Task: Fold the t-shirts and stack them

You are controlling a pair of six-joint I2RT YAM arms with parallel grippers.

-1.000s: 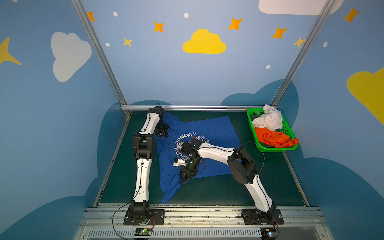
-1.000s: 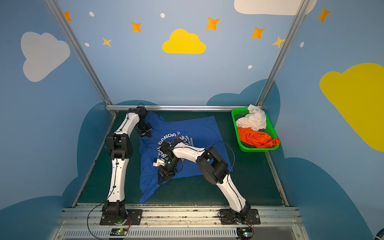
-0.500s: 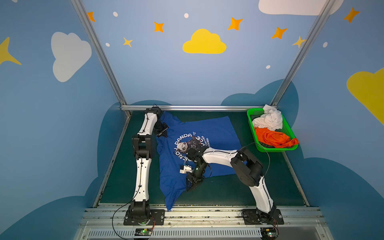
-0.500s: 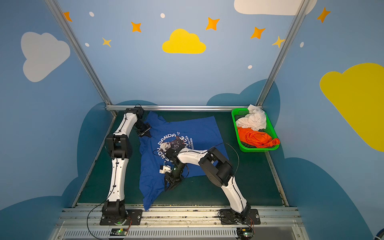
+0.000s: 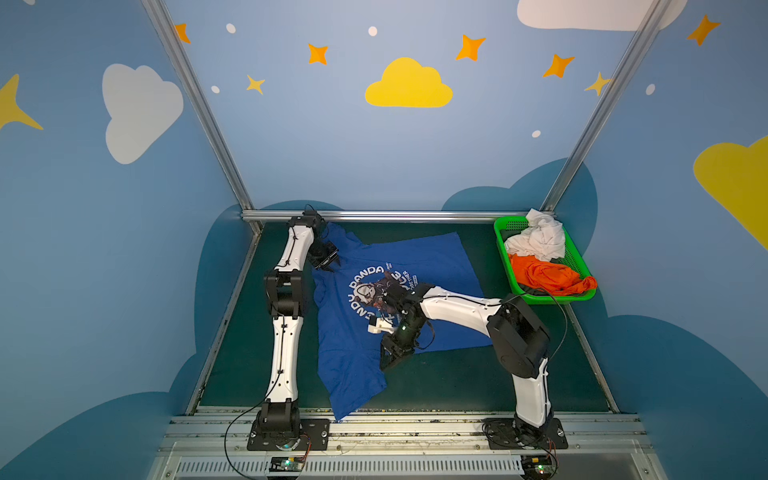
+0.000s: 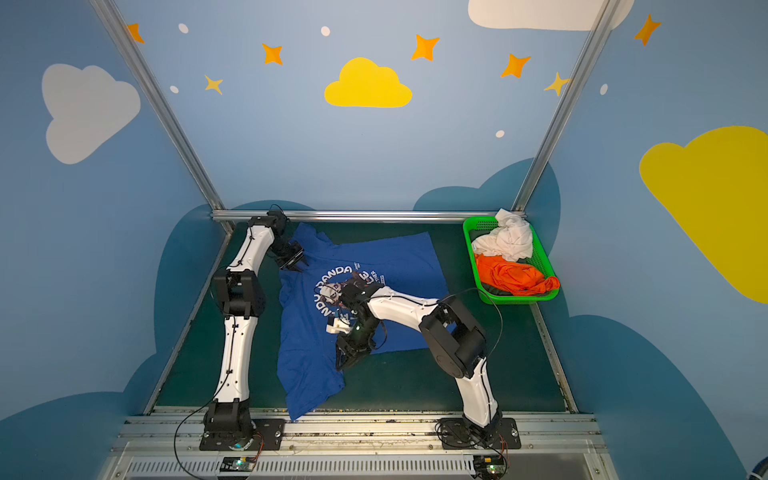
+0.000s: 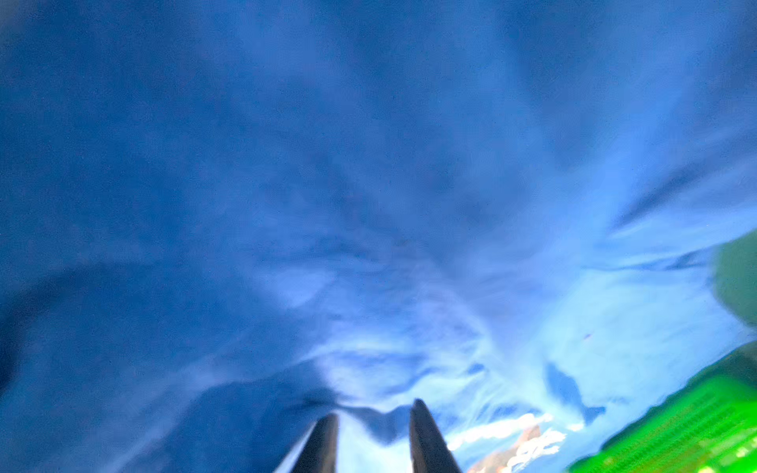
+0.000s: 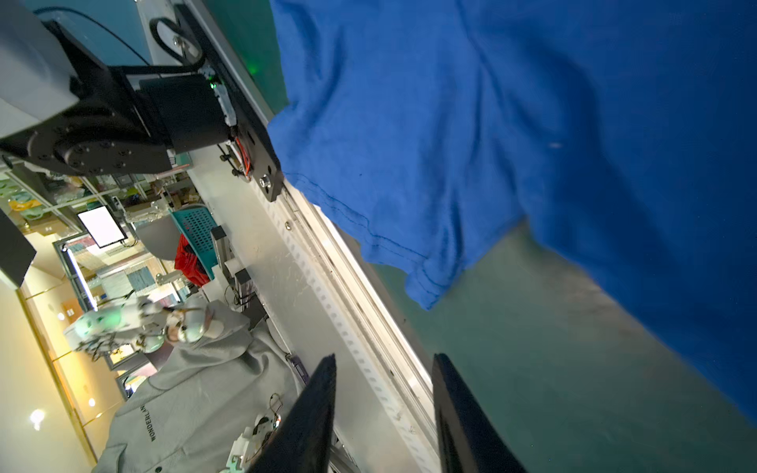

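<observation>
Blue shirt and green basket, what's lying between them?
Nothing lies there: in both top views only a bare strip of dark green mat separates the blue shirt from the green basket.

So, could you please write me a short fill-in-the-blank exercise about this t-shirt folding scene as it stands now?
1. The printed t-shirt spread on the table is ____.
2. The white t-shirt and the orange t-shirt lie crumpled in the ____ basket.
3. The right hand, fingers apart, holds ____.
Missing words: blue; green; nothing.
</observation>
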